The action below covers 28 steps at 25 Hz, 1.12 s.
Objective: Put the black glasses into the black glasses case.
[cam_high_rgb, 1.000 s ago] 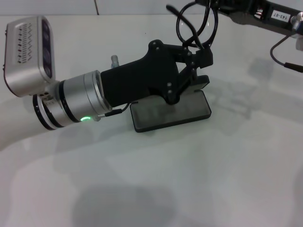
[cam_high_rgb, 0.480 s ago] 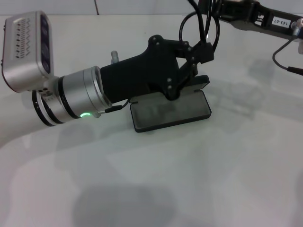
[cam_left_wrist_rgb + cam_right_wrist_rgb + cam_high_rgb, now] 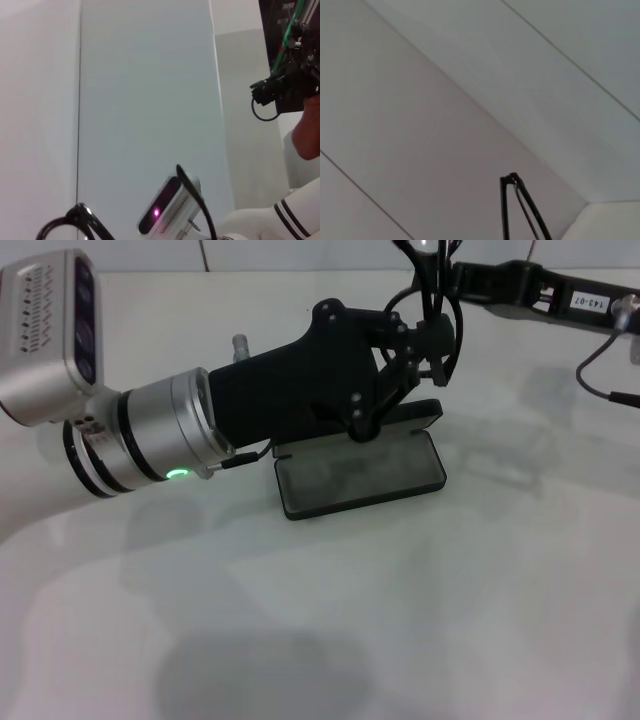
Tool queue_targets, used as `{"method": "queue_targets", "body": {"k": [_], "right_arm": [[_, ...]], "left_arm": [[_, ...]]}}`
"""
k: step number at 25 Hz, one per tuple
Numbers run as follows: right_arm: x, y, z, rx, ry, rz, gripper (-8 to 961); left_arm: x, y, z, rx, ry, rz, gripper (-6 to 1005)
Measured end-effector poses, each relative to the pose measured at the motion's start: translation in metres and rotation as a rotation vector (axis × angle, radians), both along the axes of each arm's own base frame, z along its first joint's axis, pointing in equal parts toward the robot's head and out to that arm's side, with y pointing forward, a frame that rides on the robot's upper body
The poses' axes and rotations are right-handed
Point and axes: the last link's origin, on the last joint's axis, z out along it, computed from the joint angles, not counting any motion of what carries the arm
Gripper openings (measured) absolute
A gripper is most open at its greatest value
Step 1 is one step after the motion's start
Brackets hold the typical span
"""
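Showing the black glasses case (image 3: 360, 474) lying open on the white table (image 3: 420, 620), grey-lined tray toward the robot, lid (image 3: 425, 412) raised at the far edge. Left gripper (image 3: 432, 344) reaching in above the far edge of the case, fingers (image 3: 438, 332) closed on the black glasses (image 3: 430, 302), which are lifted clear of the table, above and just beyond the case lid. Right gripper (image 3: 445, 275) arriving from beyond the case, at the upper part of the same glasses; degree of opening cannot be told, nor whether it touches the frame. Glasses frame (image 3: 75, 225) partly visible in the left wrist view, with one slim temple arm (image 3: 197, 200) crossing in front of the right wrist camera housing (image 3: 167, 207). Folded temple tips (image 3: 512, 200) visible in the right wrist view against a pale wall (image 3: 470, 75). Green indicator light (image 3: 178, 475) lit on the left wrist, short of the case.
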Motion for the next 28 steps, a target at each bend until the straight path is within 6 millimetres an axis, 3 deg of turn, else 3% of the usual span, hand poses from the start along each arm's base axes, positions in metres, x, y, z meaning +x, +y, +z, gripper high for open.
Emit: {"method": "queue_targets", "body": {"k": [28], "right_arm": [[0.0049,-0.0029,0.0005,-0.014,-0.036,0.018,142]], "left_arm": [[0.0030,-0.0047,0.0097,-0.003,-0.039,-0.047,13]]}}
